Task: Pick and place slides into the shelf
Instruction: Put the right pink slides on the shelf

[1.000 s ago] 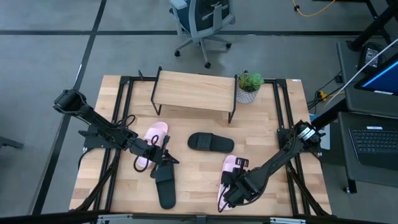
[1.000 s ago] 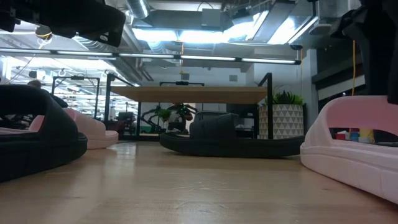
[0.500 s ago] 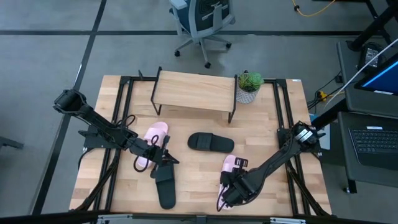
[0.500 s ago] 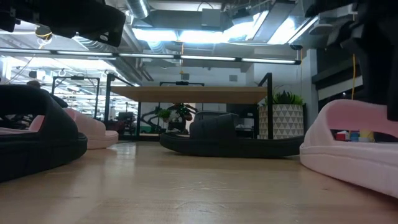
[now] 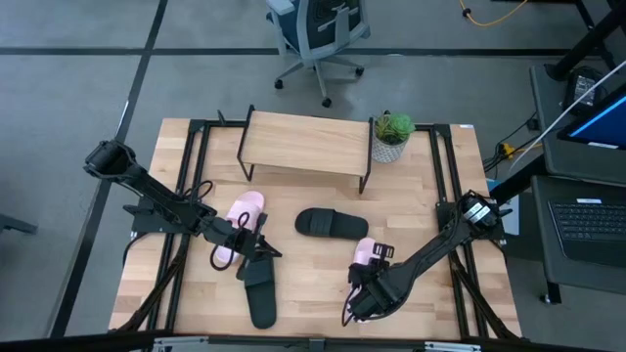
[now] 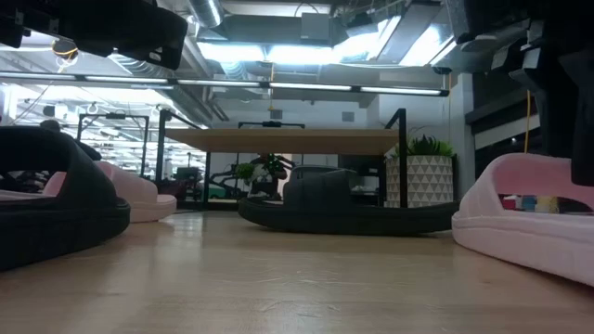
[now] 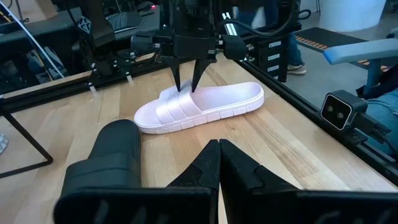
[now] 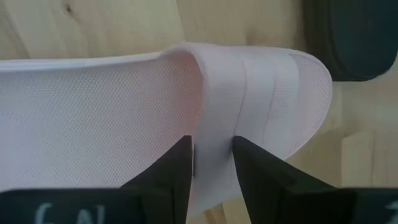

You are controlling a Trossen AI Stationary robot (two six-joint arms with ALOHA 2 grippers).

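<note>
Right gripper (image 5: 364, 305) part open at broad strap of pale pink slide sandal (image 5: 364, 256), front right of light wooden table (image 5: 430, 210). Sandal shifted toward table middle over last second, heel end resting on wood. Lift not yet begun; carry to low plank-top shelf with black legs (image 5: 303, 143) at back remained. Left gripper (image 5: 256, 256) clenched, empty, beside black slide sandal (image 5: 258, 289). Shelf empty.

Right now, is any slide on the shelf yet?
No: in the high view the shelf top is bare, and all four slides, such as the black one, lie on the table.
</note>
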